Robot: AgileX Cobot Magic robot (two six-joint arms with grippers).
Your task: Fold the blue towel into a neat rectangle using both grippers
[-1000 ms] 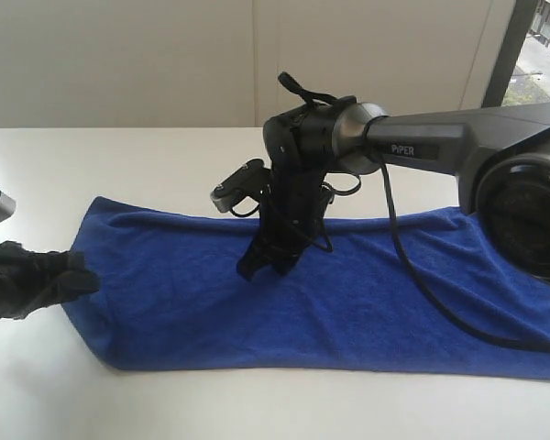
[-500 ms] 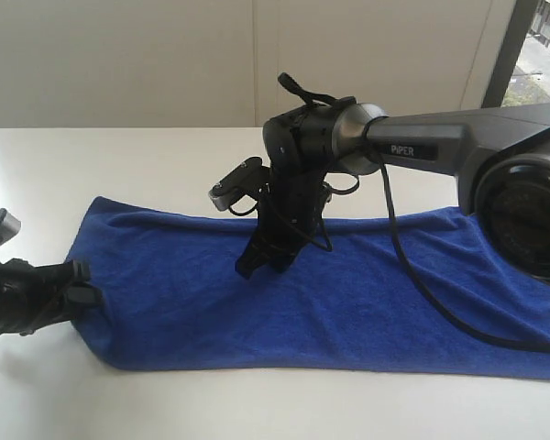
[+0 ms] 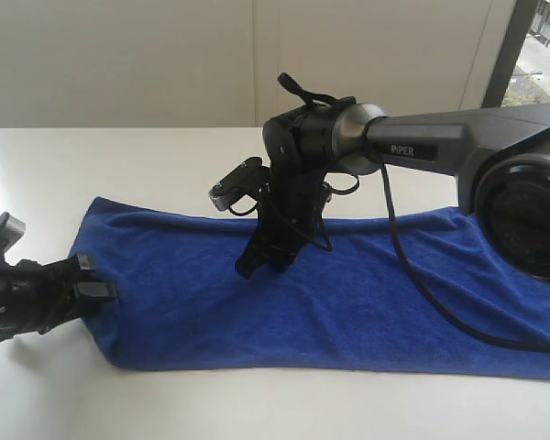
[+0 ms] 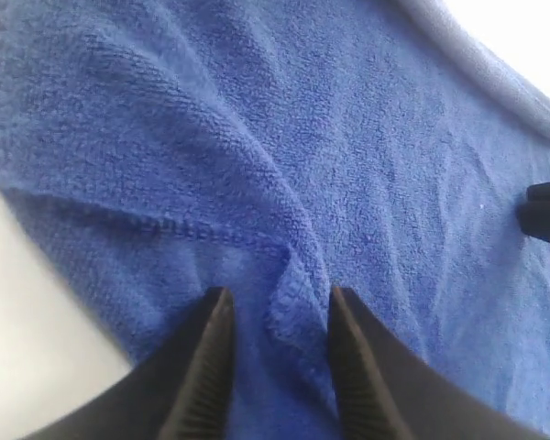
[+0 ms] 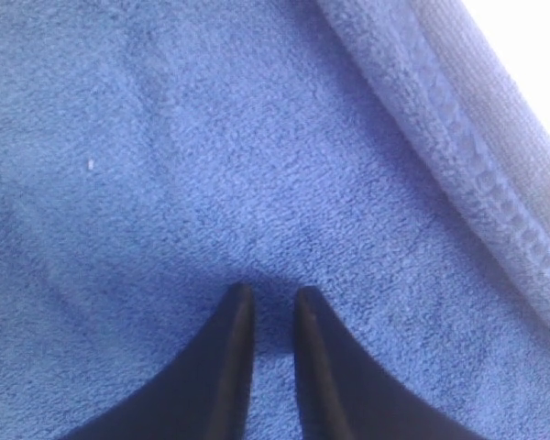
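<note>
Left gripper (image 3: pixel 90 286) sits low at the blue towel's (image 3: pixel 348 293) left short end. In the wrist view its fingers (image 4: pixel 211 357) are spread, straddling a raised ridge of hem, so the left gripper (image 4: pixel 280 295) is not yet clamped on cloth. The blue towel (image 4: pixel 367 156) itself lies stretched out long, mostly flat, with the white table (image 3: pixel 119 165) under it. The far long edge looks doubled, so one fold is probably in already. Step in hand, as I judge it: take the left end and carry it over toward the towel's right end. To do it well, push in until the hem ridge is fully between the fingers and close on both layers, not just the top nap. Then lift only enough to clear the towel and keep the end square to the long edges so corners meet. Right gripper (image 3: pixel 261 266) stands upright near the towel's middle, closer to the far long edge, tips down on the cloth. Its wrist view shows the right gripper (image 5: pixel 273 291) with fingers drawn almost together, only a slim gap. Cannot tell if any pile is nipped. Best used as a pin marking the fold line, so it should hold firm. Risk: the towel drags or bunches if the pin slips.
</note>
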